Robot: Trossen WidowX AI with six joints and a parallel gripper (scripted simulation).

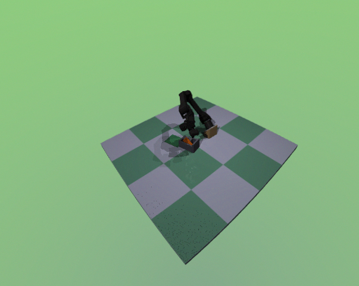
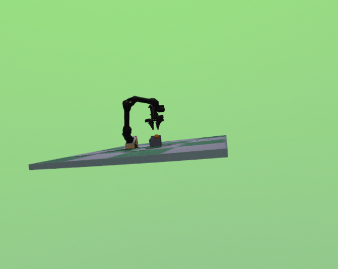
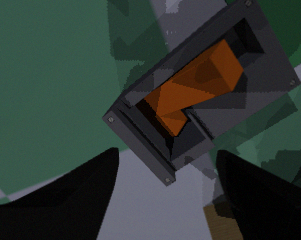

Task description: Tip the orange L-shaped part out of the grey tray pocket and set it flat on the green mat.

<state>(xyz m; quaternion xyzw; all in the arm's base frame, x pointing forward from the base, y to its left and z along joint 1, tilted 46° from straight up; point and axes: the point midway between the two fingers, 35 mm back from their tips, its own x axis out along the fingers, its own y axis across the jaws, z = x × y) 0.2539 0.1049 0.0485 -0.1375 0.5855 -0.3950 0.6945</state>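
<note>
The orange L-shaped part (image 1: 187,141) (image 2: 156,135) (image 3: 197,82) lies tilted in the pocket of the grey tray (image 1: 187,148) (image 2: 155,142) (image 3: 275,95). Its L-shaped end is low in the pocket; its plain end, toward the mat, stands up above the tray's rim. My gripper (image 2: 155,129) (image 3: 167,155) is open and empty, pointing down, a little above the tray. In the wrist view its fingers lie on either side of the tray's near corner, clear of the part. The green mat (image 1: 172,139) (image 3: 294,20) lies beside the tray, with nothing on it in the top view.
The arm's wooden base block (image 1: 211,131) (image 2: 131,145) (image 3: 220,220) stands near the tray, on the side away from the mat. The tray's raised walls surround the pocket. The checkered board (image 1: 192,175) (image 2: 191,152) lies under everything, with the arm's shadows across it.
</note>
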